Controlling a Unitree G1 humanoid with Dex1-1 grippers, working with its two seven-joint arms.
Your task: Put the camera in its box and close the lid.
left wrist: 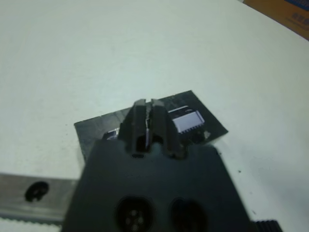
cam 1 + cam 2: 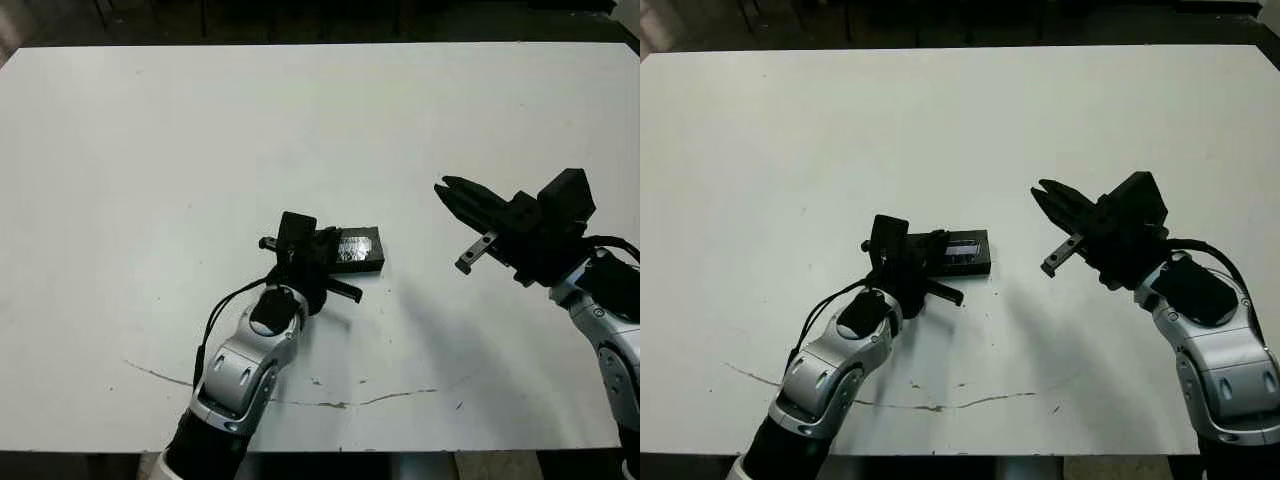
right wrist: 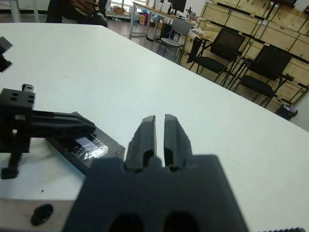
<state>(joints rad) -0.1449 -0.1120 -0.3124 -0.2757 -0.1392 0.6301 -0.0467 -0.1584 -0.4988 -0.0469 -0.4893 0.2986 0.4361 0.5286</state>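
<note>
The flat black windowed lid [image 2: 358,250] covers its box mid-desk. Closed left claw [image 1: 146,112] presses it; closed, empty right claw [image 3: 160,129] hovers rightward. Off-centre pressure could skid it.

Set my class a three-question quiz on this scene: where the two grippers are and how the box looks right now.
1. True or false: the right gripper is touching the lid.
2. Which gripper is over the lid? A: the left gripper. B: the right gripper. C: neither.
3. In a few words: what runs along the middle of the lid's black top?

Key
1. False. It hangs above the white table, well clear of the lid on the robot's right.
2. A.
3. A shiny clear window.
</note>
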